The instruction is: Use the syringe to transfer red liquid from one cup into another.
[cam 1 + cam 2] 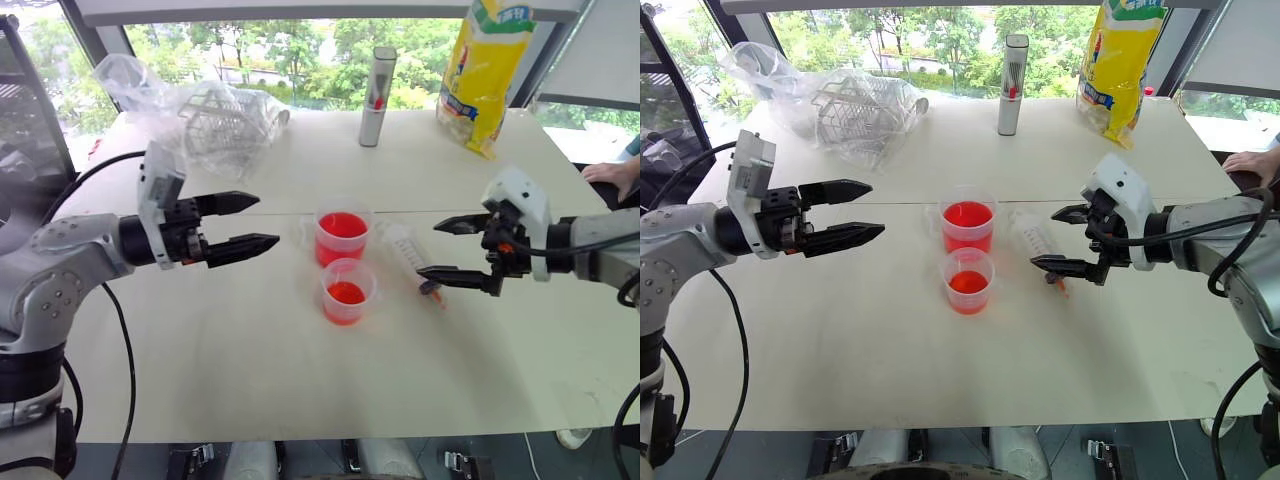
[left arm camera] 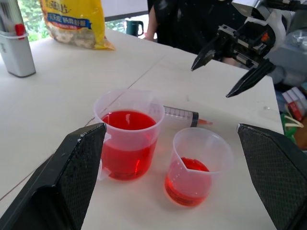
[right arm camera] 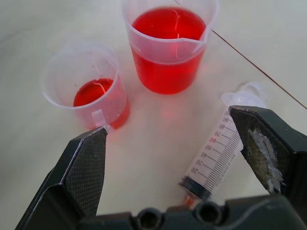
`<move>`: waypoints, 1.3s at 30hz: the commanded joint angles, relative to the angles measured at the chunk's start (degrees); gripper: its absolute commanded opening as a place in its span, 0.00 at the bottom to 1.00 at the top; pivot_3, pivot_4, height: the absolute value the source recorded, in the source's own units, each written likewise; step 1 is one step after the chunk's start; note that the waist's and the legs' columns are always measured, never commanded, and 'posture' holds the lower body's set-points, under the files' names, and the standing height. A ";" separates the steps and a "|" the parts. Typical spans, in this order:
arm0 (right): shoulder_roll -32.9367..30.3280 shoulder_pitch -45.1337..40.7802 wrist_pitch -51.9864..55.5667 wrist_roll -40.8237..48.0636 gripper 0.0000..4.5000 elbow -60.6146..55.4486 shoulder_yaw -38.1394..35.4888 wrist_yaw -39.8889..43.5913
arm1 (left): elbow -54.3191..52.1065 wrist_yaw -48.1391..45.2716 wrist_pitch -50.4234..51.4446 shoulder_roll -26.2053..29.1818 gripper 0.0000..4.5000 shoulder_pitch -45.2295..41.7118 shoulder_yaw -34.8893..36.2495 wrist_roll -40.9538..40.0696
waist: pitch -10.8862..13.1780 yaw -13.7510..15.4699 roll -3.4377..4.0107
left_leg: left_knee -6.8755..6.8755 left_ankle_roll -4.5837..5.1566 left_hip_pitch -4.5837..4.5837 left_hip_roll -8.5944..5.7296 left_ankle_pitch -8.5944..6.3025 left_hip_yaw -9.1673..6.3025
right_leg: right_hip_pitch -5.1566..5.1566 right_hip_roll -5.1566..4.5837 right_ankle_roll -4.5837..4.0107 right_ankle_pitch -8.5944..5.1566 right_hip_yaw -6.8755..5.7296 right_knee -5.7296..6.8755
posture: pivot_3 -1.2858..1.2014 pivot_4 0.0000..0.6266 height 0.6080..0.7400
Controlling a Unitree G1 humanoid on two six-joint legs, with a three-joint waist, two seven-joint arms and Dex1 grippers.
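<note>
Right wrist view puts your right gripper (image 3: 168, 158) above the syringe (image 3: 216, 158), fingers spread wide and holding nothing; the left gripper (image 1: 245, 222) hangs equally spread and empty toward the counter's left edge. The syringe lies flat mid-counter, just right of the two cups, its small orange tip toward the near edge. That barrel is round, slick clear plastic, so an off-centre pinch will likely roll it or squirt it sideways into the cups. Both are light, thin-walled clear plastic: the handled cup (image 1: 343, 236) sits more than half full of red liquid (image 1: 343, 224), the smaller flared cup (image 1: 348, 291) just in front holds a shallow pool. Nudge either one and you'll probably spill across the smooth pale counter (image 1: 200, 350).
</note>
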 commanded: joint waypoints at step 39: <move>29.62 -37.10 16.80 -28.25 0.32 59.31 36.90 -2.78 | -4.82 3.99 -2.06 -2.02 1.00 1.58 0.91 0.91 | -0.07 -0.17 -0.06 | 0.05 0.00 -0.06 -0.05 0.00 0.07 | -0.12 0.00 -0.02 0.02 0.03 0.11 | 0.52 0.24 1.00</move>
